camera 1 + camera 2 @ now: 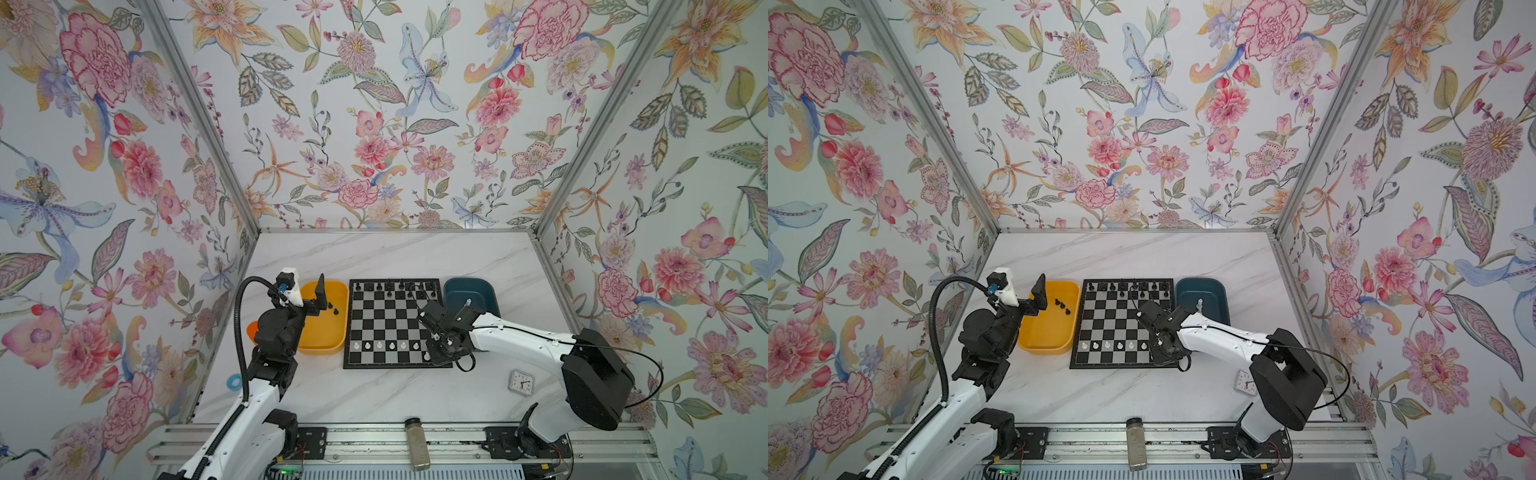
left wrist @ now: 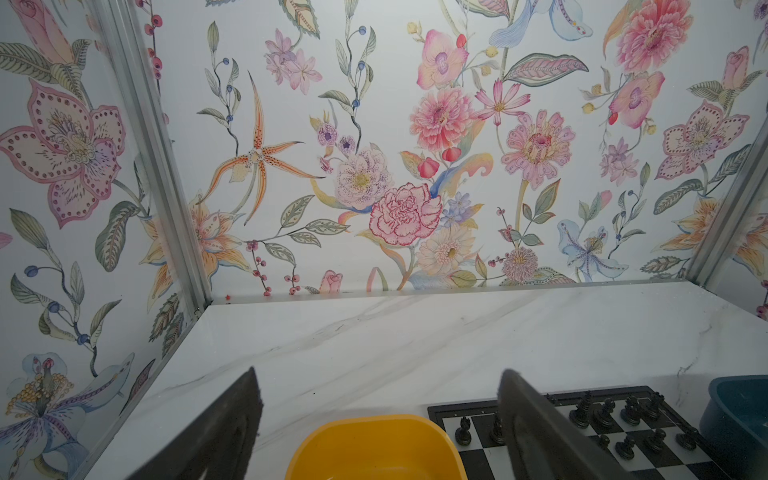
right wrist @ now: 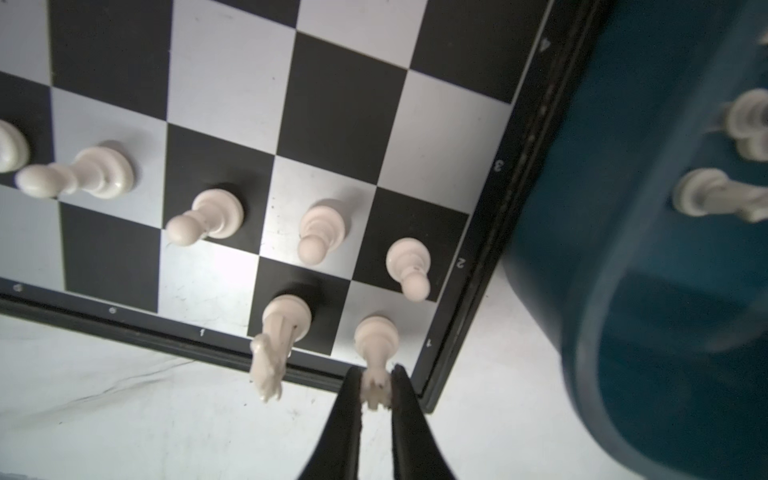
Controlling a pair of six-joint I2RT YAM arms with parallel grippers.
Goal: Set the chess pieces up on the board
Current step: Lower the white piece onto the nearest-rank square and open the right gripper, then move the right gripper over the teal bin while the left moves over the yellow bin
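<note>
The board [image 1: 386, 324] [image 1: 1113, 320] lies mid-table. Black chess pieces [image 1: 388, 286] fill its farthest row and part of the next, and white pawns [image 1: 379, 345] line the second near row. In the right wrist view my right gripper [image 3: 376, 374] is shut on the crown of a white rook [image 3: 376, 336], which stands upright on the board's near right corner square. Beside it stands a white knight [image 3: 282, 320], with pawns [image 3: 322, 226] behind. My left gripper [image 2: 379, 374] hangs open and empty above the yellow tray [image 1: 324, 345], which holds a few black pieces [image 1: 332, 308].
A dark blue tray [image 1: 490, 291] right of the board holds white pieces [image 3: 706, 195]. A small clock [image 1: 521, 382] lies near the right arm. A jar [image 1: 417, 442] rests on the front rail. An orange object [image 1: 251, 330] and a blue ring [image 1: 235, 381] sit left.
</note>
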